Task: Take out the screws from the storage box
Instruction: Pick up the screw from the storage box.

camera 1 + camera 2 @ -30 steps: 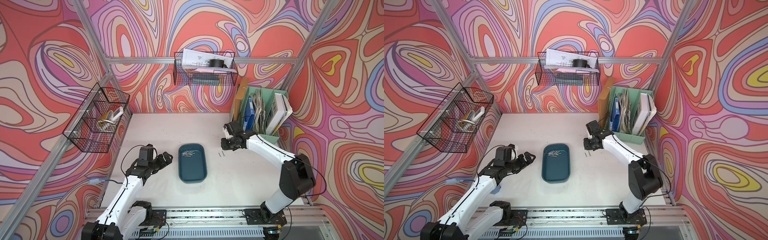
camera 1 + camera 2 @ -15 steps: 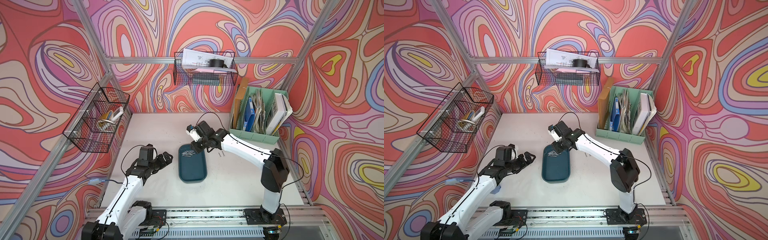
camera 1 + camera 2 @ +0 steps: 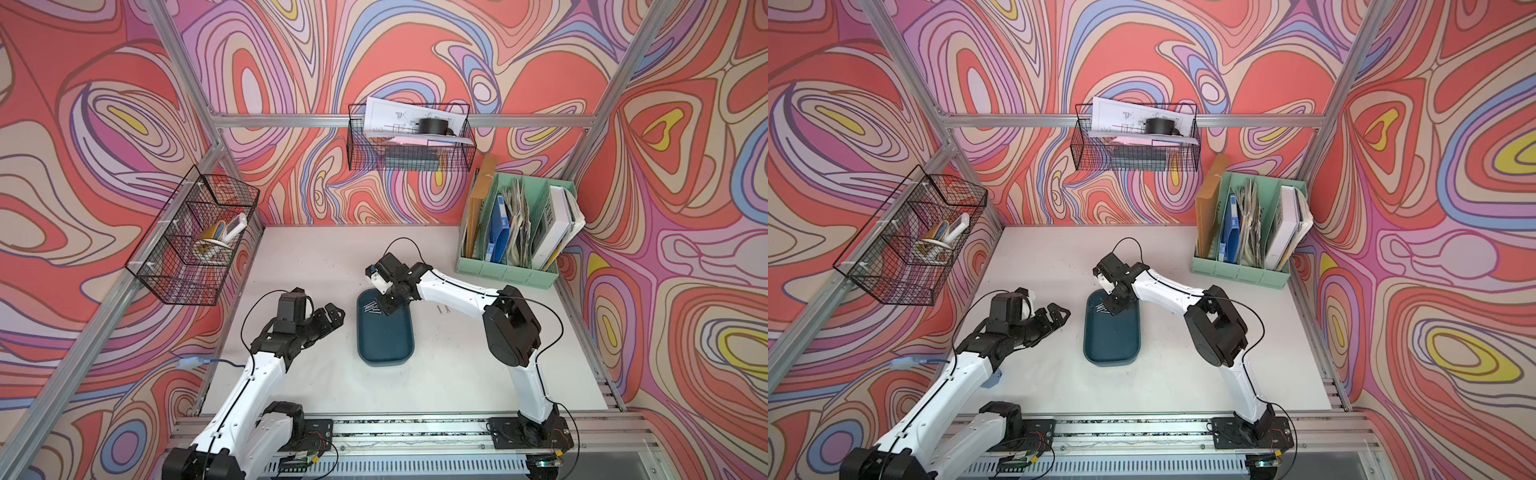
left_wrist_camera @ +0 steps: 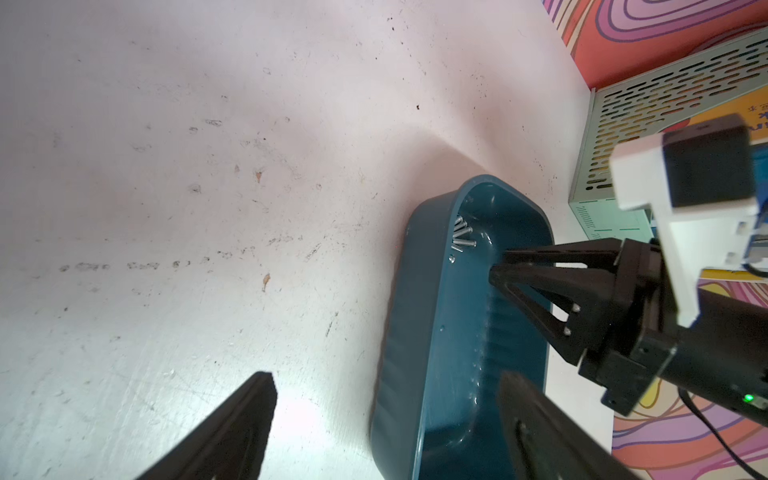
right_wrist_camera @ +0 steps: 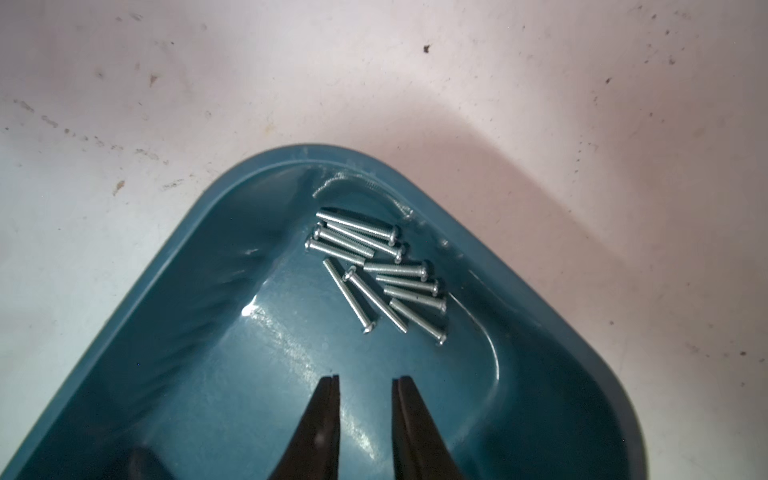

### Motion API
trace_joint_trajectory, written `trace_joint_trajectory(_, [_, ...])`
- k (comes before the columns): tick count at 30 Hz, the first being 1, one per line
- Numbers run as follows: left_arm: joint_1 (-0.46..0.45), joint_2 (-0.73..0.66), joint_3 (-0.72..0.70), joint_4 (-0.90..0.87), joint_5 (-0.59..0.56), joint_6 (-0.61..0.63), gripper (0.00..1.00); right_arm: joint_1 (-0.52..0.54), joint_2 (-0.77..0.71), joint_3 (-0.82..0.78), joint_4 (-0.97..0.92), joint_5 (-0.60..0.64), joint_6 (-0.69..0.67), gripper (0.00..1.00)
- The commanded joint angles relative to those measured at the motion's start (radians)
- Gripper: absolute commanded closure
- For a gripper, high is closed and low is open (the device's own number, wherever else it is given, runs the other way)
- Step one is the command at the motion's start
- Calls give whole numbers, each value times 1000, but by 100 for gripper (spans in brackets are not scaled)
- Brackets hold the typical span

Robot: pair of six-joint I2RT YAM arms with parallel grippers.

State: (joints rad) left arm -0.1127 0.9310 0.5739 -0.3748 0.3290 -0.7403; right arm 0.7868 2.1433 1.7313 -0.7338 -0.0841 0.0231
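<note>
Swirling red, pink, lilac and blue walls (image 3: 415,50) enclose a scuffed white counter (image 3: 324,257) — framed by aluminium bars (image 3: 291,120). A black wire basket (image 3: 195,245) hangs on the left wall, a second basket (image 3: 409,141) on the far wall; a mint-green file organiser (image 3: 507,272) stands far right.

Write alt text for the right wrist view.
About ten silver screws lie clustered at one end of the dark teal storage box. The right claw, slightly open and empty, points at them from just short of the pile.

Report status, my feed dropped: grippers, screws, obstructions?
Right gripper slightly open, empty, over storage box. Left gripper wide open, empty, beside box. Screws bunched at box's far end. Nothing blocking.
</note>
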Motion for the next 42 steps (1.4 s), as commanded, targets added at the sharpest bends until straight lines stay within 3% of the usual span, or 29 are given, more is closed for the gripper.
trace_joint_trajectory(1, [-2,-6,-3,-14,-11,10,10,7,45,22,-3,5,-6,73])
trace_joint_trajectory(19, [-2,-12,-13,-18,-11,12,10,14,133,70,17,1,29,72])
trace_joint_trajectory(42, [-2,-29,-16,-26,-10,10,10,44,140,26,35,6,66,82])
